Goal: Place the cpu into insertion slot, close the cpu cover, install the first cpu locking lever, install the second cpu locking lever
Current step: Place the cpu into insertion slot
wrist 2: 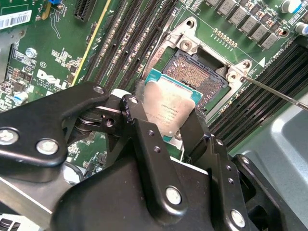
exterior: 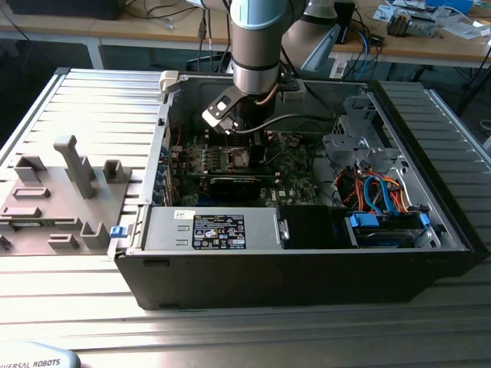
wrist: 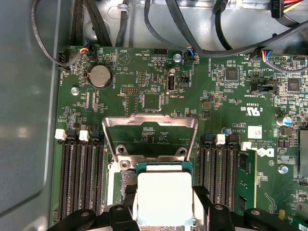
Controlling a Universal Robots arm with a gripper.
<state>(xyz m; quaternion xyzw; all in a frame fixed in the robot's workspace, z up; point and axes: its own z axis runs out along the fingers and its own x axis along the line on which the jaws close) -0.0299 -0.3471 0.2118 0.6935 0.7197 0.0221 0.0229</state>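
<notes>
On the ribbed metal counter lies an open black computer case, with a grey fixture tray beside it toward the exterior view's left. Down into the case reaches the arm, its tool low over the green motherboard. A silver power supply sits along the case's near wall. In the first wrist view the motherboard spreads under the camera, with long black memory slots on both sides of the socket area. Between them the cpu cover stands swung up and open, and the board shows through its cut-out centre. The insertion slot lies uncovered in the second wrist view, its field of contacts bare; in the first wrist view a dark part of the insertion slot shows just beside the chip. The tool is clamped on the cpu, one black finger against each of two opposite edges, metal top facing up. The cpu hangs over the slot's edge nearest the tool, squared up with the socket and not seated; whether it touches the rim cannot be told. A thin metal rod runs away from one corner of the socket frame. A round coin battery sits near the board's far edge.
</notes>
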